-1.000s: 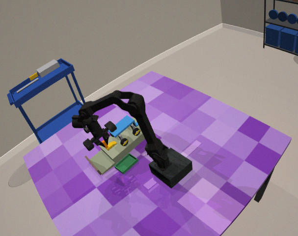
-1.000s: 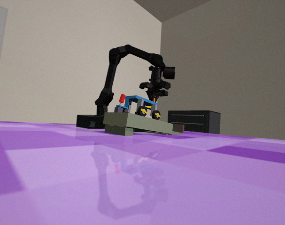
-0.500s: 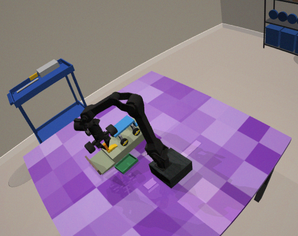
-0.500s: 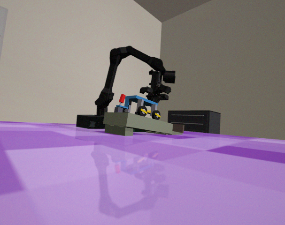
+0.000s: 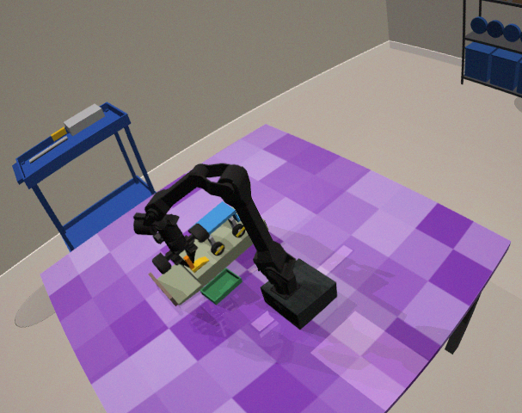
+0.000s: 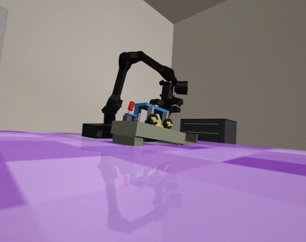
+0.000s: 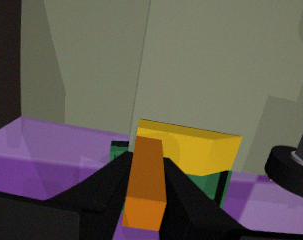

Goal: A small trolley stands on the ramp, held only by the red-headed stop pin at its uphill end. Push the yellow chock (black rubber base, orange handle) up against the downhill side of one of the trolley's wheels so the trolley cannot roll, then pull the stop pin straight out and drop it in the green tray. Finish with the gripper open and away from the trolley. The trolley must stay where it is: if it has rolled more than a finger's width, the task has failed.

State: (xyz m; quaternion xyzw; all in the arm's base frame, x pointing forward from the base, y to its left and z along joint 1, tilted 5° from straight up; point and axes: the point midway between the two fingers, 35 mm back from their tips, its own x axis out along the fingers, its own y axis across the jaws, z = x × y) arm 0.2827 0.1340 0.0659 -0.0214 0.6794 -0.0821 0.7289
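Gripping the orange handle [image 7: 147, 182] of the yellow chock [image 5: 200, 263], the gripper [image 5: 184, 259] hangs over the grey-green ramp [image 5: 183, 284], left of the trolley [image 5: 215, 224]. Whether the chock touches the nearest wheel [image 5: 217, 248] is hard to judge from here. The red-headed stop pin [image 6: 131, 106] stands at the trolley's uphill end, and the green tray [image 5: 222, 286] lies just beside the ramp.

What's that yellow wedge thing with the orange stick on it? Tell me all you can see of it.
The yellow chock is a wedge-shaped block with an orange handle standing up from it. The gripper is shut on that handle, black fingers on either side. In the top view the chock sits over the grey-green ramp, downhill of the trolley's wheels and apart from them. Its black base is not visible.
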